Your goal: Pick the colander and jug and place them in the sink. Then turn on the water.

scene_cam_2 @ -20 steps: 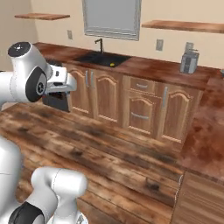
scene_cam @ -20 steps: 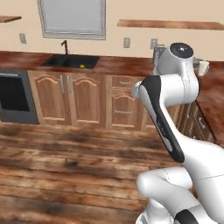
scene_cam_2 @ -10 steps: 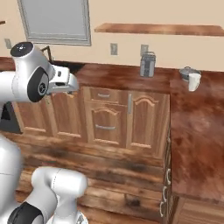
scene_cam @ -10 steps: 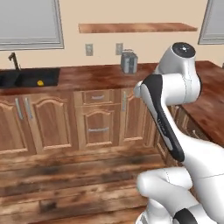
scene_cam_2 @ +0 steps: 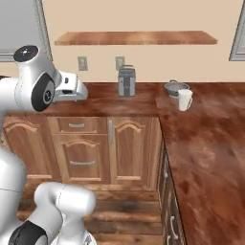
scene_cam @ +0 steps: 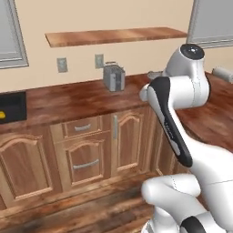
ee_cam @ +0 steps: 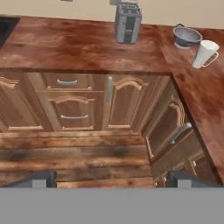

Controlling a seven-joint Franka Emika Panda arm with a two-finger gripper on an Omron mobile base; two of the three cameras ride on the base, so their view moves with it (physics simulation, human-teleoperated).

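The grey colander [scene_cam_2: 176, 87] sits on the wooden counter near the corner, and the white jug [scene_cam_2: 184, 99] stands upright just in front of it. The hand view has the colander [ee_cam: 187, 36] and the jug [ee_cam: 204, 53] at its upper right, far from the fingers. My gripper [ee_cam: 113, 179] hangs open and empty above the floor in front of the cabinets, its dark fingertips [ee_cam: 43, 178] wide apart. The black sink [scene_cam: 11, 107] lies at the far left of the counter, and its corner [ee_cam: 5, 28] shows in the hand view. No water or faucet is in view.
A boxy grey toaster [scene_cam_2: 126, 81] stands at the back of the counter, left of the colander. The counter [scene_cam_2: 201, 143] turns an L-corner and runs toward me on the right. Wooden cabinets [ee_cam: 109, 103] sit below, a shelf [scene_cam_2: 136, 38] hangs above.
The base has swung to the right: the sink slid to the far left edge, and the toaster, colander and jug came into the middle. The gripper stayed open.
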